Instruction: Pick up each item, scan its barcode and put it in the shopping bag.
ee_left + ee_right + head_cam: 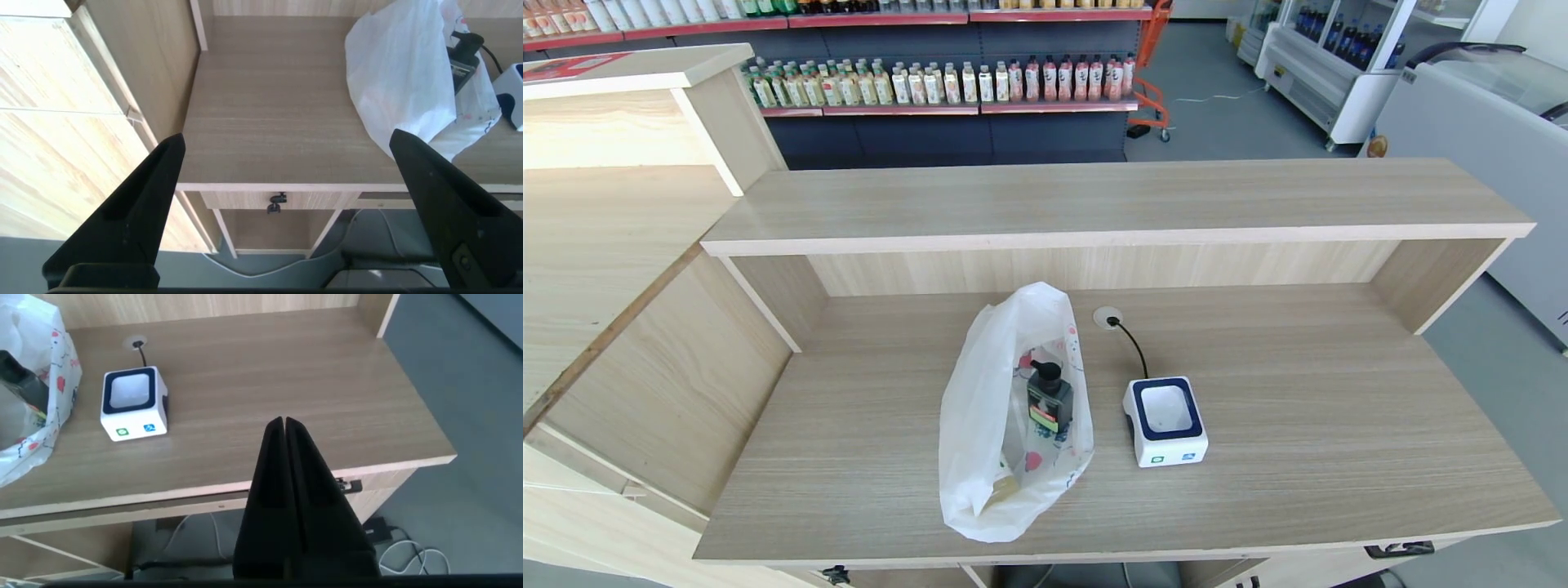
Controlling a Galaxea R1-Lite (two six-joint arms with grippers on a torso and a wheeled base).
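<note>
Left tool (288, 140) gapes empty, right tool (282, 423) is pinched together on nothing, both off the desk's (1339, 425) front edge. Dark bottle (1048, 396) sits inside shopping bag (1005, 408) by that edge; bagging seems done, so avoid snagging it.

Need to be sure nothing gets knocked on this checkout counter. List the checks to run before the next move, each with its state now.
1. Bag resting fully on the counter: ok.
2. Bottle inside the bag: ok.
3. Scanner upright beside the bag, apart from it: ok.
4. Left tool open, holding nothing, off the counter's front edge: ok.
5. Right tool shut, nothing between its fingers: ok.
6. Bottle's barcode scanned: cannot tell.
</note>
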